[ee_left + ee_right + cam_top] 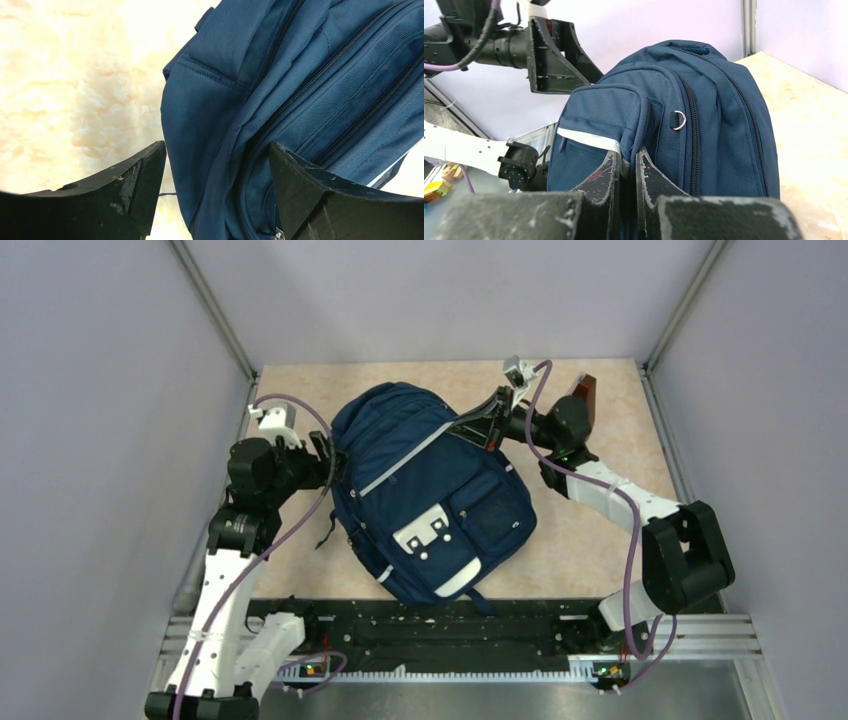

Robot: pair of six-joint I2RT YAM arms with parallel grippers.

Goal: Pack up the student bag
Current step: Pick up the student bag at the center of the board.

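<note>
On table: student bag front-up, long axis far-left to near-right.

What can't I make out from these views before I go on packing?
Inside of the student bag: all views, its own fabric covers it.
Which bag part the right end effector pinches: right wrist, its fingers hide it.
Whether the left end effector touches the bag: left wrist, contact unclear.
Brown object: top view, right arm partly covers it.

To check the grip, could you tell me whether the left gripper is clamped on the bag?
No, the left gripper is wide open, its fingers apart astride the bag.
</note>
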